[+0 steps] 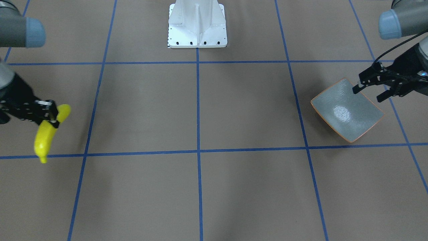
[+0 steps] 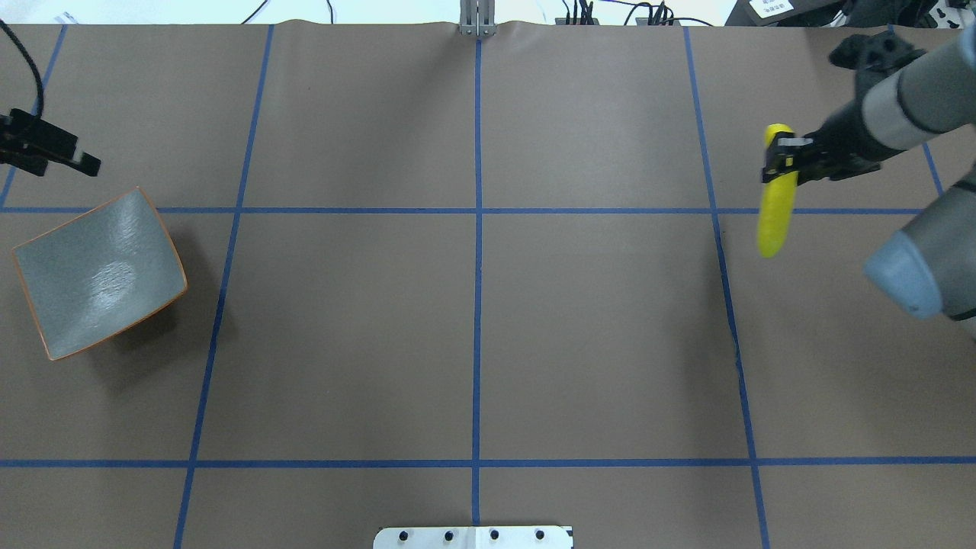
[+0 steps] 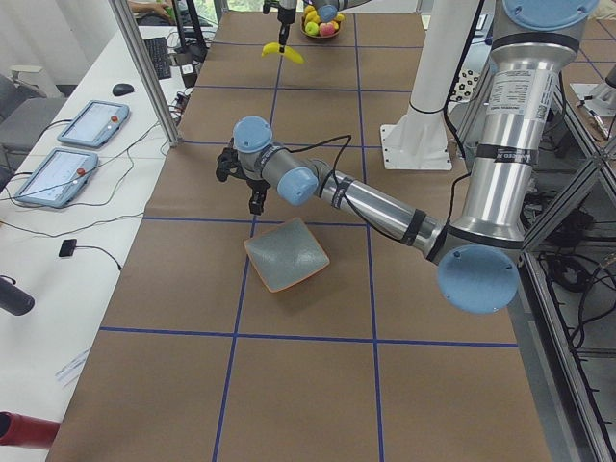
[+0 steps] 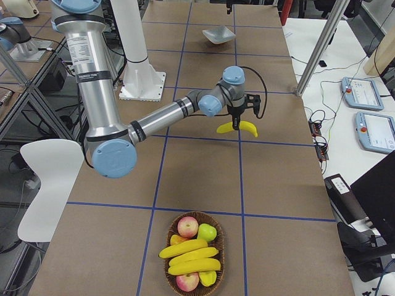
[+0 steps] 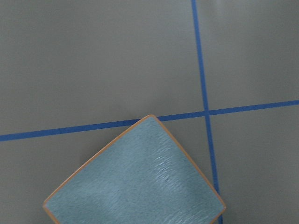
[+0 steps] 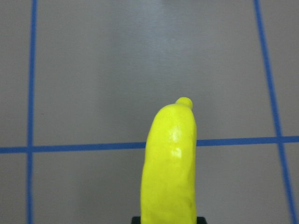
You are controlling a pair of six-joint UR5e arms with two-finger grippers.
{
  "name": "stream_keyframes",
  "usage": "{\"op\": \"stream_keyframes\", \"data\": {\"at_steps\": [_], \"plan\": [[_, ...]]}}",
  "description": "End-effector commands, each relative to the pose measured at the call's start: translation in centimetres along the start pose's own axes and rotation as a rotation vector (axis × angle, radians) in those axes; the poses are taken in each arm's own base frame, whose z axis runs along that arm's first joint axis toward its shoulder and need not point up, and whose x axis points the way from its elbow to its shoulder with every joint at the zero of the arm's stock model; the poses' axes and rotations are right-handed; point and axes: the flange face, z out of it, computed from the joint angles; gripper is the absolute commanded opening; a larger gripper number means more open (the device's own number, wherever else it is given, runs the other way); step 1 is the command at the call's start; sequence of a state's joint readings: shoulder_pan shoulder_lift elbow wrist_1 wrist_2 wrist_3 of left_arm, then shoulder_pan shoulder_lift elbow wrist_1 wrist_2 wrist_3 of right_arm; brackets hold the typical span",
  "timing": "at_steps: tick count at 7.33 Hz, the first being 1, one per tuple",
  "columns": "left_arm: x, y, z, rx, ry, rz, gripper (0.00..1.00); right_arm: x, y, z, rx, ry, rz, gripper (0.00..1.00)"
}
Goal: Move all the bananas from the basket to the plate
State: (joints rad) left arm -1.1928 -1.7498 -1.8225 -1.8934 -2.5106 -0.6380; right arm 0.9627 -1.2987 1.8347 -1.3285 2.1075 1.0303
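My right gripper (image 1: 53, 117) is shut on one yellow banana (image 1: 46, 137), held near its upper end and hanging above the table (image 2: 776, 213). The right wrist view shows the banana (image 6: 170, 158) pointing away over a blue tape line. The wicker basket (image 4: 221, 237) at the table's right end holds three more bananas (image 4: 191, 257) among apples. The grey-green plate (image 2: 99, 271) with an orange rim lies empty at the far left end. My left gripper (image 1: 367, 93) hovers open at the plate's (image 1: 347, 112) corner, holding nothing. The left wrist view shows the plate (image 5: 135, 182) below.
A white post stands at the table's middle edge. Blue tape lines grid the brown table. A red apple (image 4: 187, 226) and a green one (image 4: 207, 232) share the basket. Tablets (image 4: 359, 92) lie on a side table beyond the far edge.
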Motion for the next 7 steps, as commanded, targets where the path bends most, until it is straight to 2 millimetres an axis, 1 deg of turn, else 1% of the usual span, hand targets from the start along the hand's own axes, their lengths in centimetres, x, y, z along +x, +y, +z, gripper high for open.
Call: {"op": "stream_keyframes", "data": {"at_steps": [1,2,3,4,5,6,7], "plan": [[10.8,-1.3,4.5,-0.03,0.113,-0.051,0.99,-12.9,4.3,1.4,-0.016,-0.1,0.031,0.0],[17.4,-2.1,6.6,-0.071,0.164,-0.06,0.99,-16.9,5.5,0.8,-0.019,-0.143,0.062,0.0],[21.7,-1.6,8.1,-0.106,0.197,-0.047,0.98,-19.6,6.5,0.5,-0.002,-0.17,0.073,0.0],[23.5,-0.9,8.4,-0.114,0.224,-0.012,0.97,-21.5,6.7,-0.6,0.013,-0.238,0.092,0.0],[25.0,0.3,8.8,-0.104,0.285,0.063,0.99,-22.9,7.0,-1.2,0.011,-0.334,0.173,0.0],[26.2,1.4,9.1,-0.102,0.33,0.073,0.99,-23.8,7.6,-1.1,-0.005,-0.409,0.225,0.0],[27.5,2.3,9.5,-0.063,0.366,0.098,1.0,-25.6,8.1,-0.9,-0.021,-0.435,0.22,0.0]]}}
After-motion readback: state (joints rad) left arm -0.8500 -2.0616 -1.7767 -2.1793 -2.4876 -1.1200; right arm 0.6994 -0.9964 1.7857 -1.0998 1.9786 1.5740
